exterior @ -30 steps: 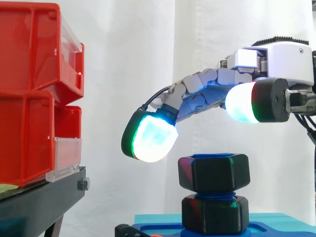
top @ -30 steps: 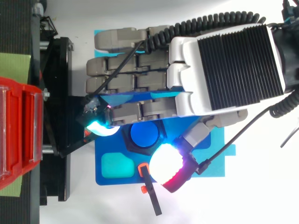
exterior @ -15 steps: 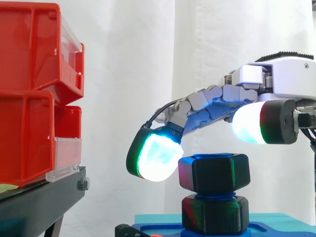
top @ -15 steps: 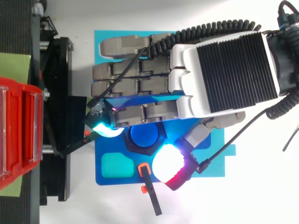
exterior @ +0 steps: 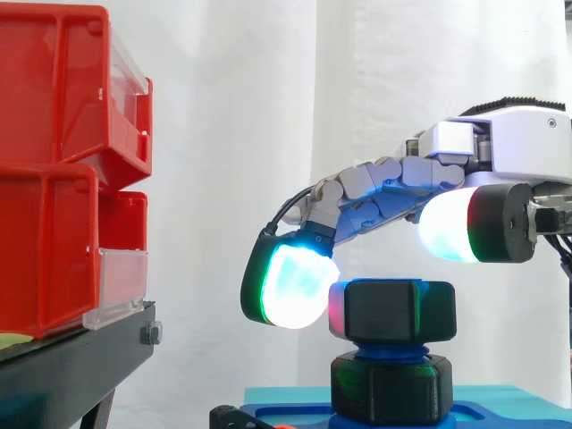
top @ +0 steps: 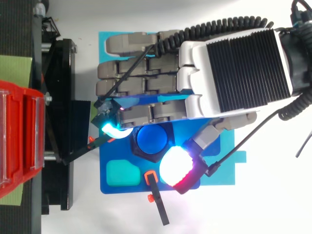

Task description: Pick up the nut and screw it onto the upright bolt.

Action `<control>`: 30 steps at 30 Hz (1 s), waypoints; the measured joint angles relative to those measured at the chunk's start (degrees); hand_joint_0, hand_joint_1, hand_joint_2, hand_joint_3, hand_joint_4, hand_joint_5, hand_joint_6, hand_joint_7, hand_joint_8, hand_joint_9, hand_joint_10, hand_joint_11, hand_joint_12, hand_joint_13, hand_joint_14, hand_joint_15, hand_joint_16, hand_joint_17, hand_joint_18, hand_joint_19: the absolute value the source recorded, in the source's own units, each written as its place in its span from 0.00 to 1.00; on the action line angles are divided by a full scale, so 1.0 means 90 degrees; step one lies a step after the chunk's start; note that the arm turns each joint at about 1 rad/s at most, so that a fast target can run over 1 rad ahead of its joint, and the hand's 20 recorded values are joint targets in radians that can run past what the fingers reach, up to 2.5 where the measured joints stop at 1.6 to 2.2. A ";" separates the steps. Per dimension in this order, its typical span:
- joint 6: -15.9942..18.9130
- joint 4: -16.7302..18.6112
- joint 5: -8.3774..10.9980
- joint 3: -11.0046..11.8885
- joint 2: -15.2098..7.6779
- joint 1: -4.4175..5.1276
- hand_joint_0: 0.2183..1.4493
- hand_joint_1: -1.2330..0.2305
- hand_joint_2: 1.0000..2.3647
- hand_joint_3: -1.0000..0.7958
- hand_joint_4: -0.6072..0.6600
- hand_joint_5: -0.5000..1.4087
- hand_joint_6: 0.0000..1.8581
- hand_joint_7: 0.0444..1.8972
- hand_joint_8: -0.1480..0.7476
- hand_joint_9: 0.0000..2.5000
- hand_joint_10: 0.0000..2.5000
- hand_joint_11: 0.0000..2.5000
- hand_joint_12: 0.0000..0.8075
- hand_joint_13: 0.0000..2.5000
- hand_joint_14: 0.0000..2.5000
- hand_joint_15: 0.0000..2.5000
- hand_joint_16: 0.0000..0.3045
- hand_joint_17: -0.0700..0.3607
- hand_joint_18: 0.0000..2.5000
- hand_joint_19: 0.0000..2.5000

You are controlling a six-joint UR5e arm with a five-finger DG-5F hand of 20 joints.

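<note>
A white curtain (exterior: 232, 134) hangs behind the work. The black hexagonal nut (exterior: 393, 310) sits on top of the upright blue bolt (exterior: 391, 349), whose thread shows in the narrow gap below it. From above, the bolt's round blue end lies framed by the nut's hole. Under that gap a second black hex piece (exterior: 391, 389) rests on a blue base plate (top: 129, 187), which lies on a teal mat (top: 105, 39).

The hand (top: 234, 68) reaches in from the right above the nut, palm down, its fingers gently curved and slanting downward. One glowing white-cyan finger pad (exterior: 290, 286) lies against the nut's left face. The thumb pad (exterior: 447, 225), white with a red edge, hangs higher than the nut's top on the camera side and is apart from it. The hand is therefore relaxed and grasps nothing.

A black lever with orange fittings (top: 158, 207) sticks out at the plate's near edge. At the left, red bins (exterior: 54, 179) are stacked on a black stand (exterior: 71, 366).
</note>
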 measured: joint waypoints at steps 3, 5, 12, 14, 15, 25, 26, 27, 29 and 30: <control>0.0000 -0.0001 -0.0005 0.0000 0.0000 -0.0018 0.23 0.70 0.00 0.28 0.62 0.22 0.27 0.60 0.37 0.17 0.00 0.00 0.31 0.17 0.00 0.00 0.09 0.30 0.03 0.00; 0.0000 -0.0001 -0.0007 0.0000 0.0000 -0.0029 0.23 0.69 0.00 0.28 0.61 0.22 0.27 0.64 0.37 0.17 0.00 0.00 0.31 0.18 0.00 0.00 0.09 0.30 0.03 0.00; 0.0000 -0.0001 -0.0032 0.0000 -0.0001 -0.0090 0.24 0.68 0.00 0.28 0.59 0.24 0.27 0.76 0.38 0.21 0.00 0.00 0.30 0.20 0.00 0.00 0.08 0.29 0.07 0.00; 0.0000 -0.0001 -0.0040 0.0000 -0.0001 -0.0109 0.24 0.67 0.00 0.28 0.60 0.24 0.29 0.74 0.39 0.22 0.00 0.00 0.28 0.21 0.00 0.00 0.08 0.29 0.09 0.01; 0.0000 -0.0001 -0.0043 0.0000 -0.0001 -0.0116 0.24 0.67 0.00 0.28 0.59 0.24 0.30 0.74 0.39 0.23 0.00 0.00 0.28 0.22 0.00 0.00 0.08 0.29 0.09 0.01; 0.0000 0.0012 -0.0120 0.0005 -0.0001 -0.0208 0.25 0.66 0.00 0.28 0.56 0.27 0.32 0.79 0.39 0.32 0.00 0.00 0.23 0.29 0.00 0.00 0.07 0.27 0.19 0.06; 0.0000 0.0015 -0.0126 0.0006 0.0000 -0.0212 0.25 0.66 0.00 0.28 0.56 0.27 0.31 0.79 0.40 0.32 0.00 0.00 0.23 0.29 0.00 0.00 0.07 0.27 0.19 0.07; 0.0000 0.0020 -0.0137 0.0010 0.0000 -0.0219 0.25 0.66 0.00 0.28 0.56 0.27 0.31 0.79 0.39 0.32 0.00 0.00 0.23 0.29 0.00 0.00 0.07 0.27 0.19 0.07; 0.0000 0.0022 -0.0150 0.0021 0.0000 -0.0230 0.25 0.67 0.00 0.28 0.56 0.27 0.31 0.80 0.39 0.32 0.00 0.00 0.23 0.29 0.00 0.00 0.07 0.27 0.19 0.07; 0.0000 0.0020 -0.0156 0.0032 0.0000 -0.0235 0.25 0.67 0.00 0.28 0.57 0.27 0.31 0.80 0.40 0.32 0.00 0.00 0.23 0.29 0.00 0.00 0.07 0.27 0.20 0.07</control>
